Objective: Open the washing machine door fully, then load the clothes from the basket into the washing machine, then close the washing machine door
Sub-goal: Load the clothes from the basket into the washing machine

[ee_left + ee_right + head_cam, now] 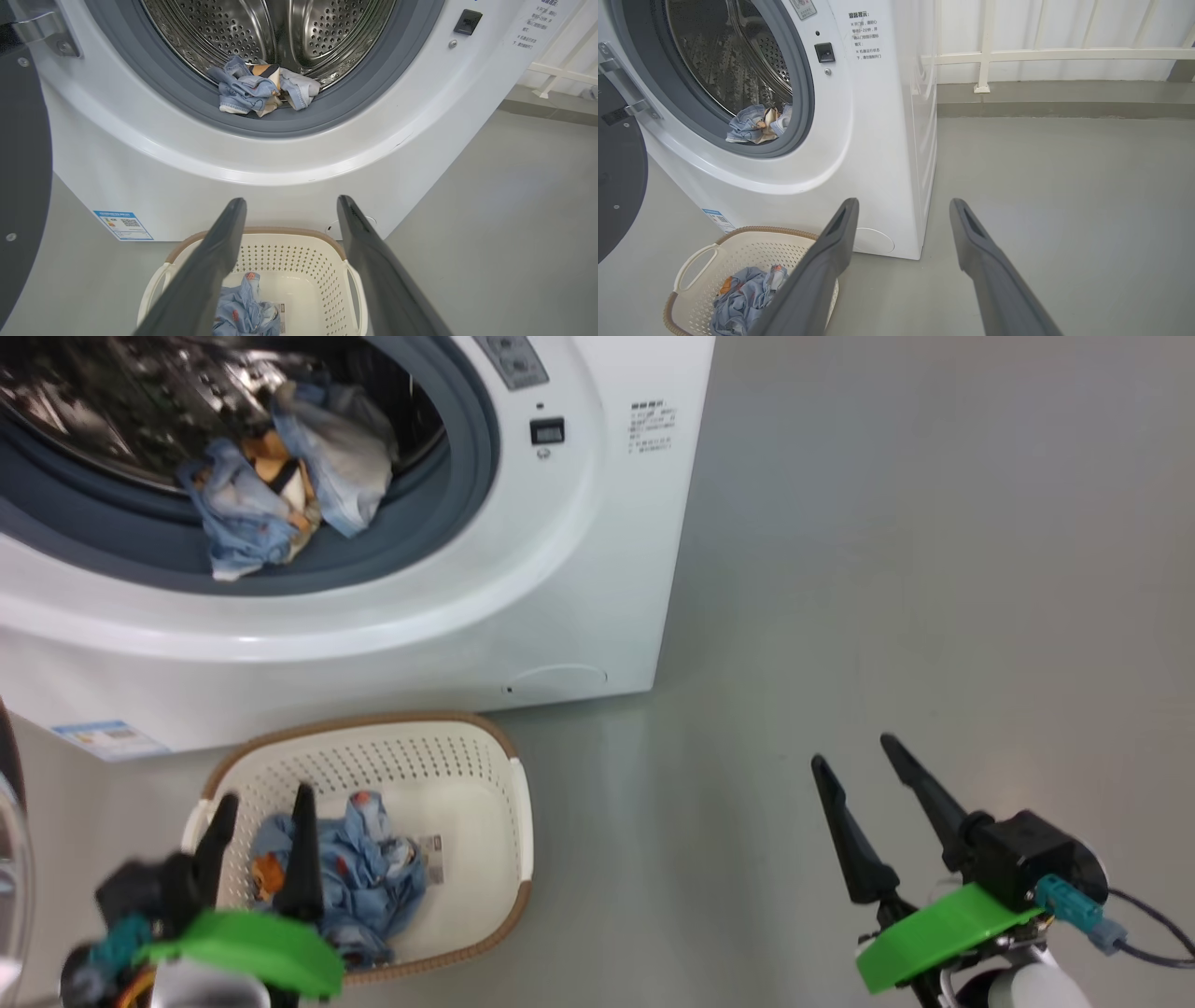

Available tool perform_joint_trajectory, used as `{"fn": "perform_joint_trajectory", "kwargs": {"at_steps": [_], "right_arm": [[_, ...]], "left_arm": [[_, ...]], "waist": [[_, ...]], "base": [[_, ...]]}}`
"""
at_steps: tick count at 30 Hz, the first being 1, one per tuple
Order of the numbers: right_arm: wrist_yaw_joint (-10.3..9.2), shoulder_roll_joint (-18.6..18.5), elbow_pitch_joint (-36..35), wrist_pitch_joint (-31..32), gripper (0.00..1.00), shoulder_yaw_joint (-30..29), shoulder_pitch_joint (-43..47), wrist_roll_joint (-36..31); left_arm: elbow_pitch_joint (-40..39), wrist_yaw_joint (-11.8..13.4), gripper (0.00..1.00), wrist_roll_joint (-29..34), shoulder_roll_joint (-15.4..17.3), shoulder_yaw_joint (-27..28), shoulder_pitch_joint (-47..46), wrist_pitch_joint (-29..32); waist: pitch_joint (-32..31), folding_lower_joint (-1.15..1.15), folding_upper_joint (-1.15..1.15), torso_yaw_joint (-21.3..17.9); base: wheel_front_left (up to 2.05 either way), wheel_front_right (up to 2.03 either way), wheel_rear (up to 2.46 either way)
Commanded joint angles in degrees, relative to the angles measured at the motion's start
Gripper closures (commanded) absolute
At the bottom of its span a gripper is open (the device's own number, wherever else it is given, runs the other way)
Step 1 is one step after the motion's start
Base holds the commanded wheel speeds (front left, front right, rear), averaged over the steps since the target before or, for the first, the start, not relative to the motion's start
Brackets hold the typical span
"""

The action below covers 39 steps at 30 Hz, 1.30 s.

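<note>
At the far left the washing machine door (619, 186) stands swung open, its dark disc hanging from the hinge on the left side of the washing machine (560, 569). Next to it the left gripper (264, 795) hangs over the left end of the basket (509, 775), its two dark fingers spread apart with nothing between them. The basket sits on the grey floor (934, 569) just in front of the machine's lower front, below the blue sticker (107, 739) and left of the round flap (558, 677). Some of the clothes (369, 877) lie crumpled in the basket's left half, beside the label (431, 859) on its bare bottom. Above, another bundle of clothes (271, 495), blue with orange and pale cloth mixed in, rests at the lower front edge of the steel drum (280, 32), spilling onto the grey gasket (187, 102). Well to the right, past the machine's right corner, the right gripper (852, 751) hangs over bare floor, fingers likewise held wide and empty. A white railing (1041, 55) runs along the wall behind.
</note>
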Motion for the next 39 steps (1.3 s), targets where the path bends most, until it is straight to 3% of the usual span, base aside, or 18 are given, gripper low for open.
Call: {"fn": "perform_joint_trajectory", "kwargs": {"at_steps": [1, 12, 21, 27, 39], "right_arm": [[0.09, 0.0, -1.8, -0.7, 0.0, 1.2, -2.2, 0.3], [0.09, 0.0, -1.1, -2.7, 0.0, 2.0, -6.9, 0.6], [0.09, 0.0, 2.1, -5.8, 0.0, 4.4, -11.2, 2.8], [0.09, 0.0, 4.4, -7.5, 0.0, 6.1, -13.4, 5.0], [0.09, 0.0, 6.9, -8.6, 0.0, 9.6, -15.9, 9.3]], "left_arm": [[0.3, -1.2, 0.0, -0.7, 1.1, 1.6, -4.9, 0.8], [10.7, -6.0, 0.0, -3.1, 2.8, 2.3, -24.1, 7.7], [17.4, -9.8, 0.0, -5.8, 8.1, 3.7, -40.6, 18.9], [21.5, -10.5, 0.0, -6.3, 11.5, 4.0, -50.8, 26.5], [31.7, -8.5, 0.0, -4.7, 17.6, 3.3, -61.5, 37.4]], "waist": [[3.1, 0.0, 0.0, 0.0], [11.2, 0.0, 0.0, -2.1], [16.2, 0.0, 0.0, -6.5], [18.4, 0.0, 0.0, -9.8], [21.4, 0.0, 0.0, -16.1]], "base": [[0.0, 0.0, 0.0], [0.0, 0.0, 0.0], [0.0, 0.0, 0.0], [0.0, 0.0, 0.0], [0.0, 0.0, 0.0]]}}
